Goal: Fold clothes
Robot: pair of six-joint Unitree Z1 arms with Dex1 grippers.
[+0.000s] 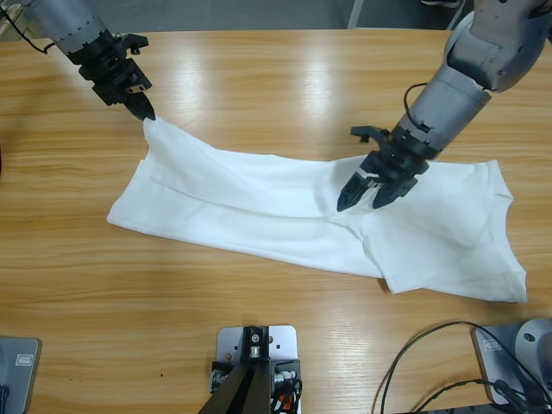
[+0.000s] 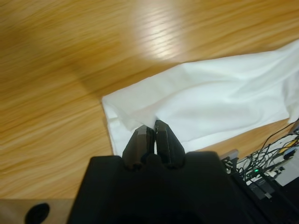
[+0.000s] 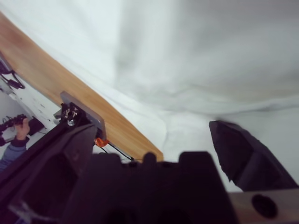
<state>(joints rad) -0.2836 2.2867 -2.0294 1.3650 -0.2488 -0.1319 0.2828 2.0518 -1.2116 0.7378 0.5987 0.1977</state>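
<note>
White T-shirt (image 1: 285,220) spread lengthwise across the wooden tabletop (image 1: 259,78), partly folded, its long axis running from the upper left to the lower right of the high view. The cloth lies in soft creases; one narrow end is drawn up into a peak at the upper left, while the broader end rests flat near the right edge of the tabletop.

Left gripper (image 1: 145,110): entering from the upper-left corner of the high view, jaws together and pinched on the peaked corner of the T-shirt (image 2: 201,102). In the left wrist view the two black jaws of the left gripper (image 2: 152,133) meet on a fold of white cloth, with bare wood on the far side of the garment and cables at the lower right.

Right gripper (image 1: 364,194): entering from the upper-right corner of the high view, jaws apart, poised over the middle of the garment with the tips close to the cloth; contact cannot be judged. In the right wrist view the white fabric (image 3: 196,60) fills most of the field, one black jaw stands at the right, and a strip of tabletop (image 3: 56,84) runs diagonally at the left. A person's hand (image 3: 21,127) shows small at the far left edge.
</note>
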